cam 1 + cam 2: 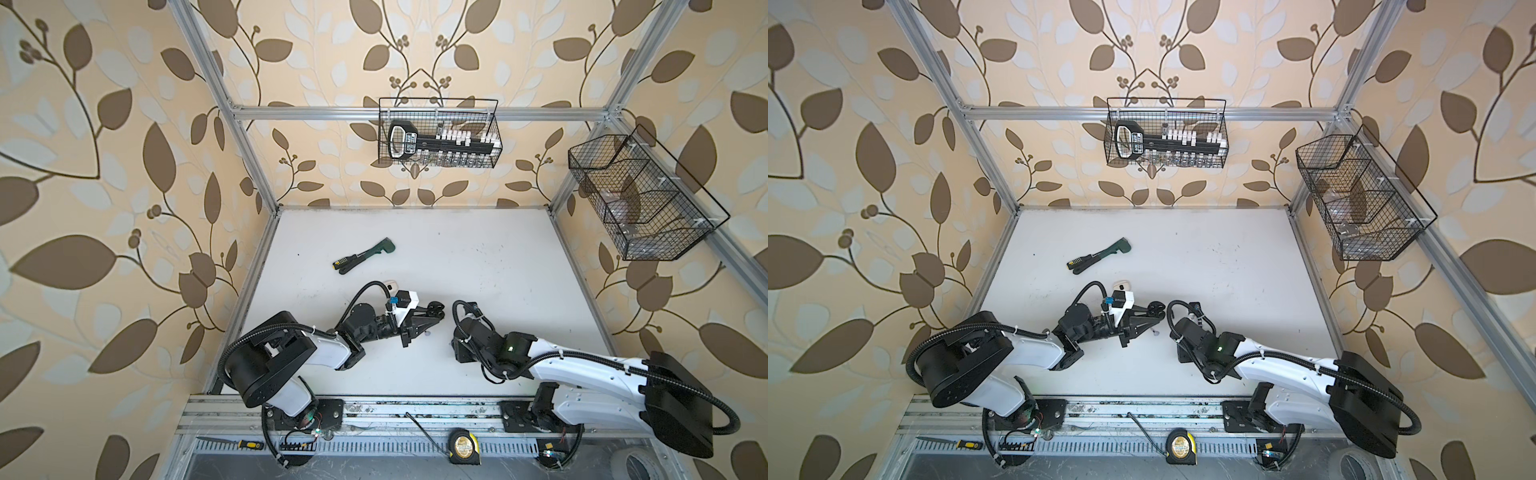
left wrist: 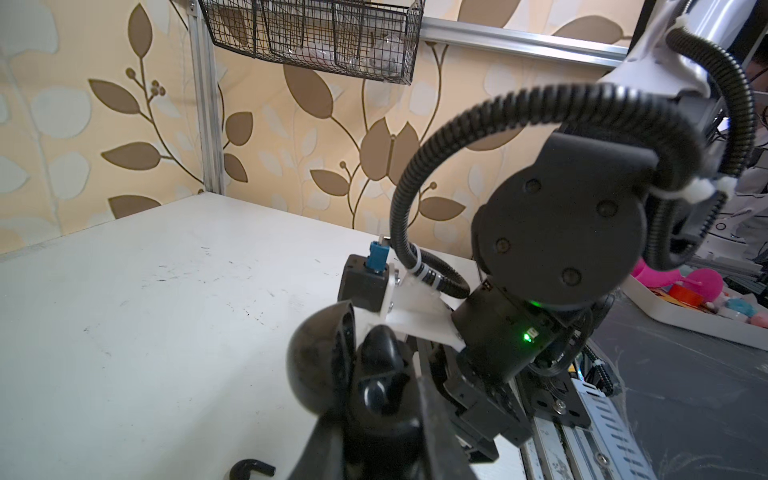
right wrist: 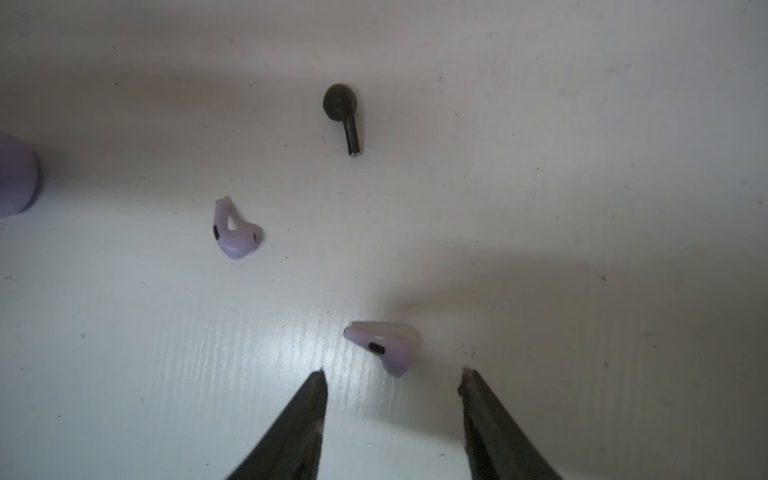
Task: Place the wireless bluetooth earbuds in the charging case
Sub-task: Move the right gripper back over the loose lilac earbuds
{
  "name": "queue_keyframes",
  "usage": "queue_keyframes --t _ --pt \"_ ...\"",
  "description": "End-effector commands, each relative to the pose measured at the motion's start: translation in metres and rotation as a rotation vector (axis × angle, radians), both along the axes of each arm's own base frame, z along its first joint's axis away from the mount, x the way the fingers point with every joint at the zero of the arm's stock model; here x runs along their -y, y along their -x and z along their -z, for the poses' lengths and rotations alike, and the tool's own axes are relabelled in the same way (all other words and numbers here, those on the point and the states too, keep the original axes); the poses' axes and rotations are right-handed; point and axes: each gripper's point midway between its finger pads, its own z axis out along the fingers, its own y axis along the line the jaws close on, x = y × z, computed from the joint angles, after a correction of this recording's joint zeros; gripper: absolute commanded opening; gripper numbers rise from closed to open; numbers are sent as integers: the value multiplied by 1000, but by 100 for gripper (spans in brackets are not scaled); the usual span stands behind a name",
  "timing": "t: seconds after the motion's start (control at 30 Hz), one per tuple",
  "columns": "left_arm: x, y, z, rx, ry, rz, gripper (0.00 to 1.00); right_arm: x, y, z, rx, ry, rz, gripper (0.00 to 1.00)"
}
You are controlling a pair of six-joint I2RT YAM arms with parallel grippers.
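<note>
My left gripper point(image 2: 374, 399) is shut on a black charging case point(image 2: 332, 361) with its lid open; in both top views the charging case point(image 1: 434, 309) point(image 1: 1156, 309) is held well above the table at mid-centre. In the right wrist view my right gripper point(image 3: 393, 374) is open and points down at the table. A lilac earbud point(image 3: 384, 345) lies loose just ahead of its fingertips point(image 3: 320, 386). Farther off lie a second lilac earbud point(image 3: 235, 232) and a black earbud point(image 3: 343, 112). A lilac case point(image 3: 16, 178) shows at the frame's edge. In both top views the right gripper is hidden under its own wrist.
A green-handled tool point(image 1: 363, 255) lies at the back left of the white table point(image 1: 498, 257). A white case point(image 1: 392, 286) sits behind the left wrist. Wire baskets point(image 1: 440, 133) point(image 1: 640, 195) hang on the walls. The right arm's wrist point(image 2: 557, 232) stands close to the left gripper. A tape measure point(image 1: 464, 446) rests on the front rail.
</note>
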Motion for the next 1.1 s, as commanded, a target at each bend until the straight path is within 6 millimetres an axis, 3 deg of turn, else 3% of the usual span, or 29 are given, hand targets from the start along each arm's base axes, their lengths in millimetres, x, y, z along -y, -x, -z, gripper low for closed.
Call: queue_keyframes --t 0.0,0.43,0.63,0.87,1.07 --pt "-3 8 -26 90 70 10 0 3 3 4 3 31 8 51" --pt "-3 7 -26 91 71 7 0 13 13 19 -11 127 14 49" --pt "-3 7 -26 92 70 7 0 13 12 25 -25 150 12 48" --pt "-3 7 -26 92 70 5 0 31 8 36 -47 206 78 37" --pt "-3 7 -26 93 71 5 0 33 3 38 -42 210 90 37"
